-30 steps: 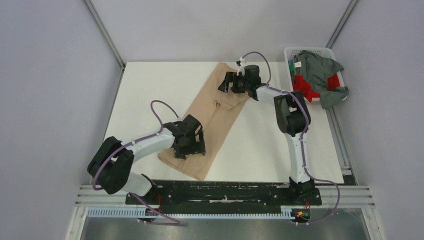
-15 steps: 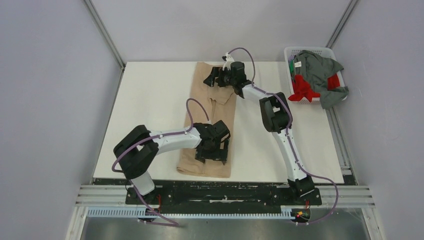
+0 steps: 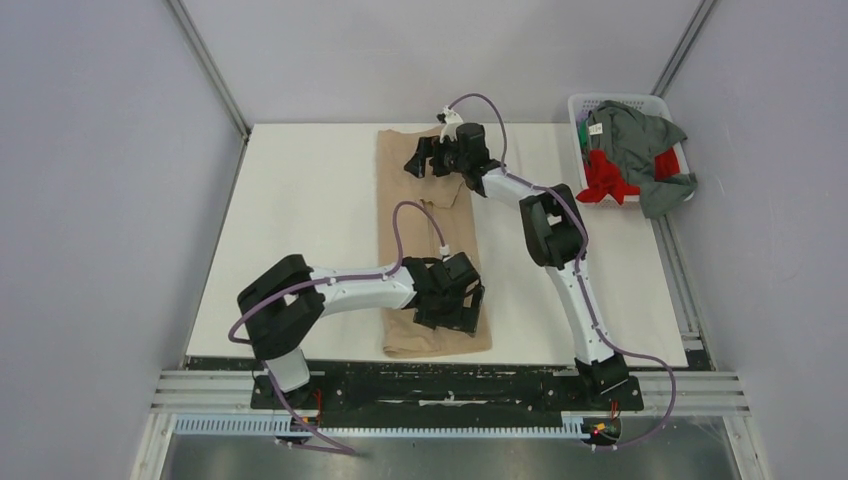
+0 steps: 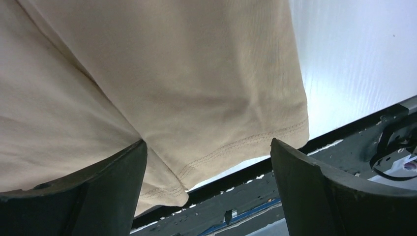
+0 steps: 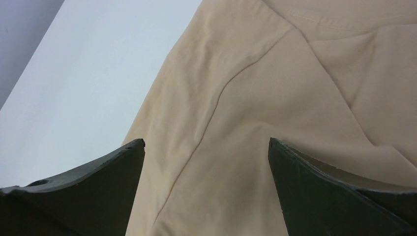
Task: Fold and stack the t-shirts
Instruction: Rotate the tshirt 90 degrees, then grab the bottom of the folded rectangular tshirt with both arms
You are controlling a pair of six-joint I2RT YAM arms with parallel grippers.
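The tan-beige t-shirt (image 3: 425, 225) lies as a long narrow strip from the table's far edge to its near edge. My left gripper (image 3: 455, 308) is over its near end, jaws wide apart; the left wrist view shows the stitched hem (image 4: 231, 142) between the open fingers (image 4: 314, 196), close to the table's front edge. My right gripper (image 3: 420, 160) is over the shirt's far end, jaws wide apart over cloth folds (image 5: 275, 73). The grey-green t-shirt (image 3: 640, 140) and the red t-shirt (image 3: 605, 182) lie bunched in the basket.
The white lattice basket (image 3: 612, 99) stands at the far right, on the white table (image 3: 290, 220). A black rail (image 4: 344, 132) runs along the table's near edge just past the shirt hem. Grey walls close in both sides.
The tan shirt has swung from a slant to lie straight front to back. My left gripper moved right and nearer the front edge; my right gripper moved left along the far edge.
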